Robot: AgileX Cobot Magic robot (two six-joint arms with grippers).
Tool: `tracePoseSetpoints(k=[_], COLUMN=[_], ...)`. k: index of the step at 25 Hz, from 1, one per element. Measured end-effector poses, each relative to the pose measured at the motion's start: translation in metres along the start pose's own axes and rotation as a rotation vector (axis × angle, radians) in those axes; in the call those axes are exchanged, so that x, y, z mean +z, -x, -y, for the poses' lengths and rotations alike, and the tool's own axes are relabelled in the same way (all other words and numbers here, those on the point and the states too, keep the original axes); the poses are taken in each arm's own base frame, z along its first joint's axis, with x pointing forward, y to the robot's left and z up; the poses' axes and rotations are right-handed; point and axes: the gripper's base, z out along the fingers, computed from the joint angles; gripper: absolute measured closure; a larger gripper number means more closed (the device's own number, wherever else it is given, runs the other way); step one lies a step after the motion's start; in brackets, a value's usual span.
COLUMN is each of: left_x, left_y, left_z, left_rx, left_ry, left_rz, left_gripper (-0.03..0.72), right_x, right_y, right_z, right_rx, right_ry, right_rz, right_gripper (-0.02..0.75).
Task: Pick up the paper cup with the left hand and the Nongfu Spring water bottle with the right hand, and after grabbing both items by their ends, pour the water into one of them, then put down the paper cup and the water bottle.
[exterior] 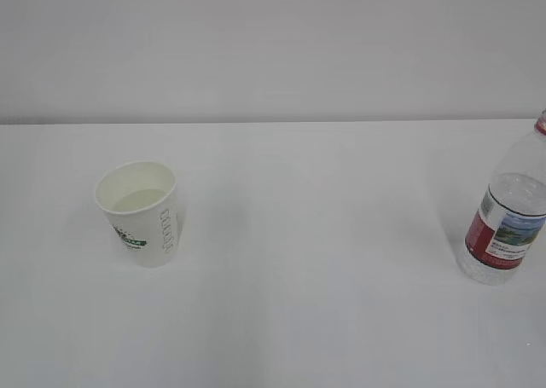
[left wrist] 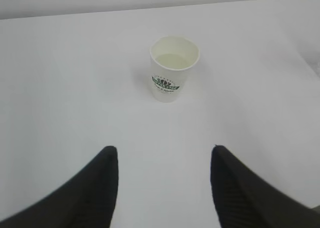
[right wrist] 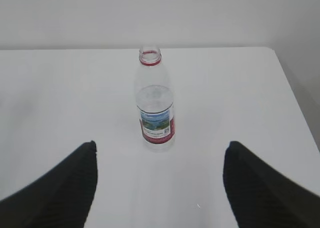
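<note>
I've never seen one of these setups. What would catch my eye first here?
A white paper cup with a green logo stands alone on the left of a bare white table. A clear water bottle with a red label stands uncapped at the right edge. Each wrist camera shows black fingers spread wide, touching nothing.

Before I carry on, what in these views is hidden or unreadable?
- Bottle, exterior view: top cut off by the right edge.
- Paper cup lettering: too small to read in any view.
- Both arms: absent from the exterior view.
- Left gripper, right gripper: fingertips only, bodies below the frame.
</note>
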Motion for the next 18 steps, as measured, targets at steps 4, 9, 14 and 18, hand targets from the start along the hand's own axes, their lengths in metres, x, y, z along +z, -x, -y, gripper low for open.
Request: tracePoseSetpoints(k=[4, 9, 14, 18], left_x=[-0.007, -0.014, -0.012, -0.013], left_y=[-0.009, -0.017, -0.033, -0.048], left_z=[-0.001, -0.002, -0.004, -0.006], left_rx=[0.036, 0.053, 0.051, 0.052], left_ry=[0.002, -0.004, -0.013, -0.021], left_rz=[-0.014, -0.012, -0.047, -0.042], left_gripper=[0.260, 0.261, 0.261, 0.262], right_x=[-0.007, -0.016, -0.018, -0.018], right_y=[-0.009, -0.020, -0.023, -0.023], right_z=[0.001, 0.001, 0.001, 0.002], right_rx=[0.001, 0.003, 0.003, 0.001], right_ry=[-0.001, -0.003, -0.003, -0.009], right_rz=[-0.024, -0.037, -0.046, -0.045], right_gripper=[0.148, 0.148, 0.148, 0.148])
